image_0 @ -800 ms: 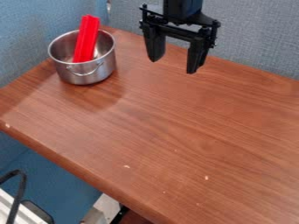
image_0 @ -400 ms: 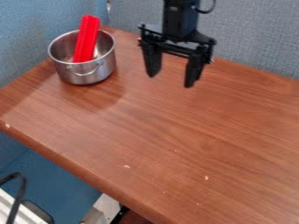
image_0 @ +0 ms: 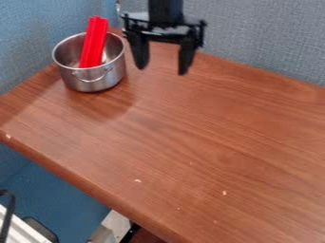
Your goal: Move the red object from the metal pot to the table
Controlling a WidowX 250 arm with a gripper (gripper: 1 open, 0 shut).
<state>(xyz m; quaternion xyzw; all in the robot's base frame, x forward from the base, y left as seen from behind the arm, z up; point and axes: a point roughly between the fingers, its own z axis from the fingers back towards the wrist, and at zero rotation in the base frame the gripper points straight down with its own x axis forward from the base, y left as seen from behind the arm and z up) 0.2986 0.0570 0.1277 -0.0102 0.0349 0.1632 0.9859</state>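
A bright red object [image_0: 93, 42] leans upright inside the metal pot [image_0: 89, 66], its top end sticking above the rim. The shiny pot stands at the back left of the reddish-brown table [image_0: 191, 133]. My gripper [image_0: 162, 60] hangs just right of the pot, pointing down, its two black fingers spread wide with nothing between them. It is apart from the pot and above the tabletop.
A blue textured wall runs behind the table. The table's front and left edges drop off to the floor, where cables and a pale object lie at the bottom left.
The gripper has travelled left along the back of the table, from the right of centre to just beside the pot. Its fingers stayed open. Pot and red object have not moved.
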